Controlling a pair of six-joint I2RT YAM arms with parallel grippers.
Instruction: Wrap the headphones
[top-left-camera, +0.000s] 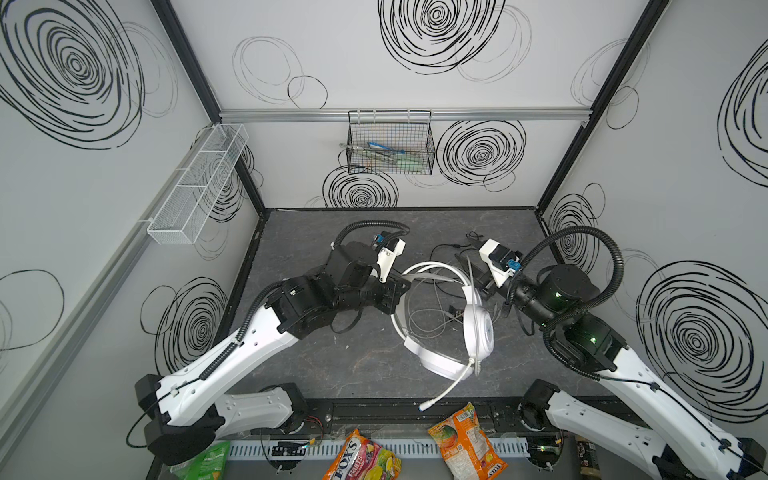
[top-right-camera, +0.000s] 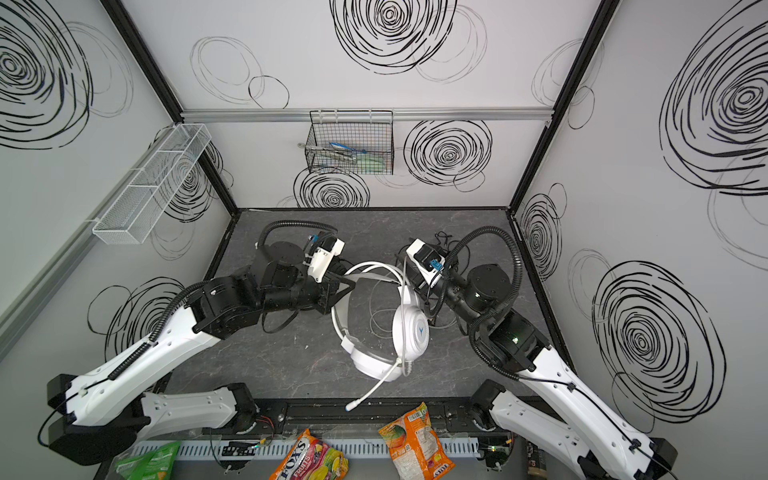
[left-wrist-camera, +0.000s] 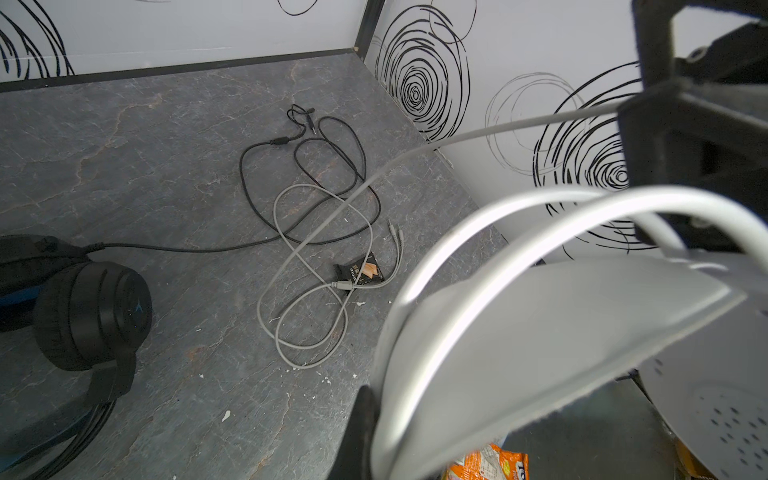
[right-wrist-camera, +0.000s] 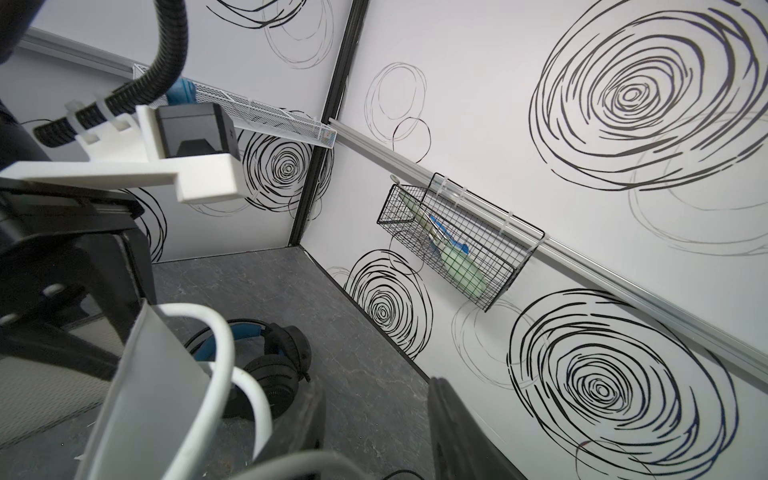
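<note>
Your left gripper (top-left-camera: 400, 287) is clamped shut on the white headphones (top-left-camera: 480, 328), pinching the headband (top-left-camera: 434, 264) on its left side. In the left wrist view the band's thin arcs and wide strap sweep close across the lens. Your right gripper (right-wrist-camera: 374, 432) has its jaws apart, and bare counter (top-left-camera: 332, 357) shows between them in the right wrist view. It grips nothing you can see. It sits just beside the other side of the headband, facing the left gripper across the band in both top views. The white cable (left-wrist-camera: 307, 316) lies in loose loops on the counter. One strand rises taut toward the right gripper, but you cannot tell whether it touches a finger. The white headphones stand tilted between the two grippers. One ear cup (top-right-camera: 413, 330), blue logo up, is just in front of the right gripper. The second cup (top-left-camera: 440, 361) is lower, toward the front edge, with the microphone arm (top-left-camera: 448, 384) poking out past it. You cannot tell whether that lower cup rests on the counter. The black headphones (left-wrist-camera: 95, 307) lie on the counter beneath your left arm, with neither gripper on them. Their black cable (left-wrist-camera: 311, 174) trails off in loops that cross the white cable's loops. A small dark packet (left-wrist-camera: 359, 270) lies under the white cable near its plugs.
</note>
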